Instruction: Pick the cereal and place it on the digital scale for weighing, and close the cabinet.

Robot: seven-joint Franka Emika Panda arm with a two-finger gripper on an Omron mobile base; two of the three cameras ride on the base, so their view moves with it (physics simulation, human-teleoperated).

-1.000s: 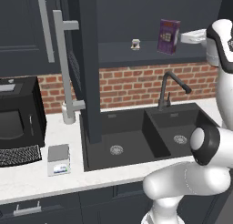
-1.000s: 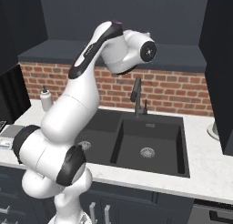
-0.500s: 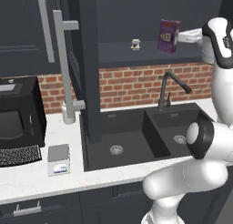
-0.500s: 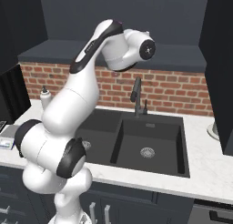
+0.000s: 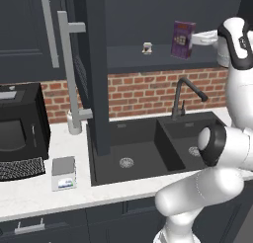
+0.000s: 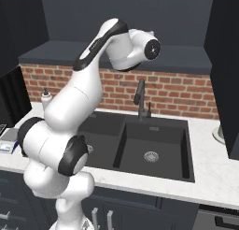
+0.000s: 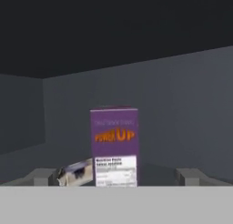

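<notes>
Both fingers of the end effector stand spread, the cereal upright between them.

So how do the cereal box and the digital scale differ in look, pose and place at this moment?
The cereal is a purple box standing upright; the digital scale is light grey and lies flat. The cereal sits high on the shelf of the open cabinet, beside a small packet; the scale rests low on the counter, near the microwave. The cereal bears large orange lettering, the scale a small blue display. Both have rectangular outlines, and the gripper holds neither.
</notes>
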